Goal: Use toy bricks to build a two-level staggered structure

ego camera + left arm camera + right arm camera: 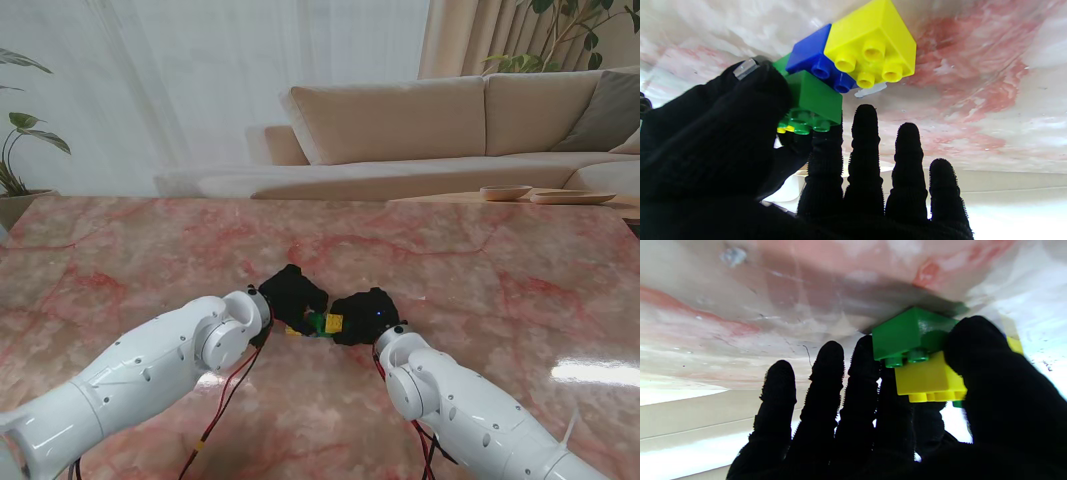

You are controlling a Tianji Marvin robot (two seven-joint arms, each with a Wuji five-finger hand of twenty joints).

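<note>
A small brick stack [322, 323] stands on the pink marble table [480, 260] between my two black-gloved hands. In the left wrist view a yellow brick [873, 43] and a blue brick [810, 55] lie side by side on the table, with a green brick [813, 96] on the second level. My left hand [292, 292] is part open, with that upper green brick between thumb and forefinger. In the right wrist view a lower green brick [907, 331] carries an upper yellow brick [927, 380], which my right hand [368, 315] pinches. The other fingers of both hands stay stretched out.
A beige sofa [430, 120] stands beyond the table's far edge. A low wooden table with shallow bowls [545, 194] is at the far right, and a potted plant [15, 150] at the far left. Red and black cables [225, 400] hang under my left forearm.
</note>
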